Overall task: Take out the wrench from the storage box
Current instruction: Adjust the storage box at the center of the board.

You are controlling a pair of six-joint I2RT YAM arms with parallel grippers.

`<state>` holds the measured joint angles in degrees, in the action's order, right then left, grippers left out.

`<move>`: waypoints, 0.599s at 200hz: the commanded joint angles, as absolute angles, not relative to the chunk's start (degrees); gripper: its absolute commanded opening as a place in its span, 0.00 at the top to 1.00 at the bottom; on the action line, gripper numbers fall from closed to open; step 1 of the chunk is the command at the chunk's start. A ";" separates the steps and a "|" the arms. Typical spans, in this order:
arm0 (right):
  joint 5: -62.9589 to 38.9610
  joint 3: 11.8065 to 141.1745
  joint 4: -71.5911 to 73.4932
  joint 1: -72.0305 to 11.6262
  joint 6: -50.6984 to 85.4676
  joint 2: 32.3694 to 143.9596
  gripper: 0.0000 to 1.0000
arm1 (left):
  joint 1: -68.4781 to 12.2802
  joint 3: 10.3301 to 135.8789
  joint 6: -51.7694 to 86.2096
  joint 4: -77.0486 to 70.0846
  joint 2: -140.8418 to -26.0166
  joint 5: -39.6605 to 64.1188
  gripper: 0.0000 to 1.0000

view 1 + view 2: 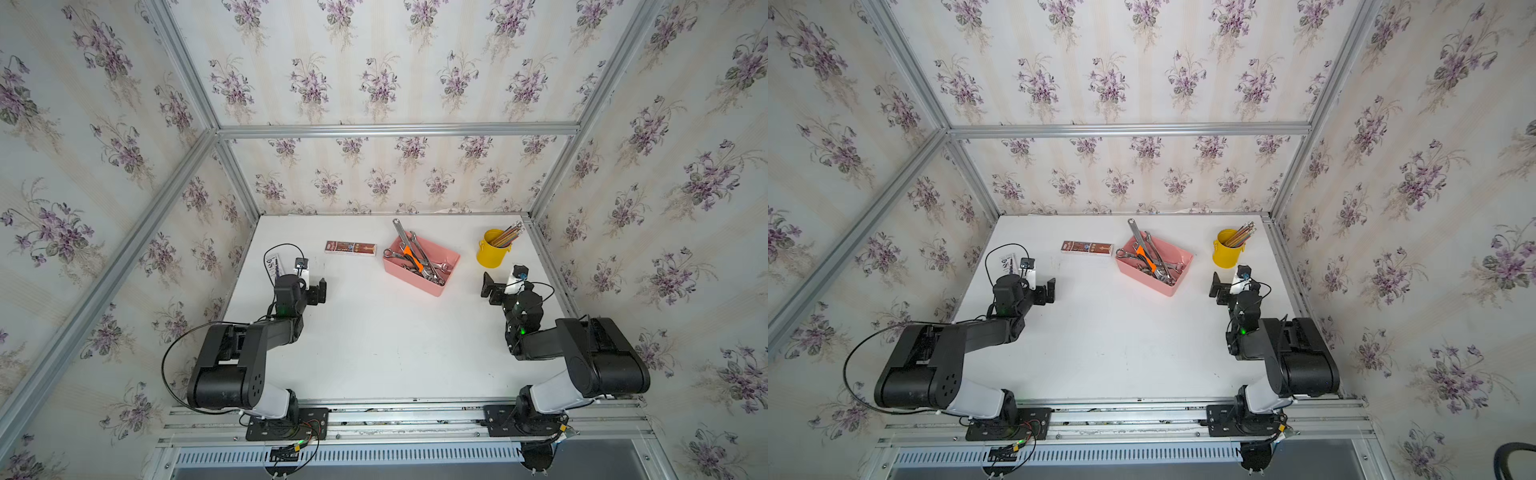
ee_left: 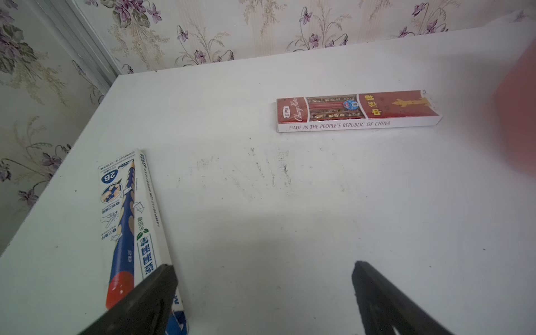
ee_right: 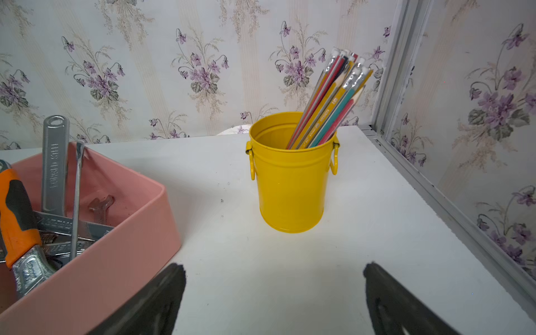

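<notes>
Logging start state: wrench in the box, nothing gripped.

Your left end effector (image 1: 320,291) and right end effector (image 1: 490,289) both stand wide and empty over the white worktop (image 1: 374,340), well apart from the salmon-pink rectangular plastic storage box (image 1: 405,277). The box holds a tangle of steel wrenches. The long silver steel wrench (image 1: 399,232) leans over the far rim with its ringed end clear of the pile, and an orange-handled adjustable wrench (image 1: 409,253) lies across the others. Judgement: rigid, heavy for its size, smooth plated metal, so likely to slip or swing in the pads. Take it across the flat shank where it rises free, and expect its neighbours to snag. The yellow metal cup (image 1: 492,251) near your right end effector holds a sheaf of pencils (image 1: 509,233); leave it alone.
</notes>
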<state>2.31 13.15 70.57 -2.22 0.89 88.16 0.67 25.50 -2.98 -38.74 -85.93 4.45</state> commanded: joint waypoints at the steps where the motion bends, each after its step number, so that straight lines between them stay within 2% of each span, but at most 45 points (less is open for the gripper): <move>1: 2.20 13.16 71.89 -2.18 0.35 88.00 0.00 | 0.70 25.78 -2.90 -39.99 -85.90 4.39 0.01; 68: 0.25 13.02 71.97 -1.15 1.12 87.96 0.00 | 0.71 25.48 -3.08 -40.40 -85.63 4.65 0.01; 95: 0.50 12.57 72.62 -1.14 1.31 87.31 0.00 | 0.71 29.44 -3.25 -31.06 -82.36 5.01 0.01; 120: -1.01 13.76 68.60 -1.14 0.60 84.76 0.00 | 0.72 29.08 -3.60 -29.88 -78.85 5.78 0.01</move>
<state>0.49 12.71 70.30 -1.15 1.13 86.94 0.69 29.04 -3.03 -34.00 -81.91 4.78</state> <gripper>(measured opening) 0.998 0.989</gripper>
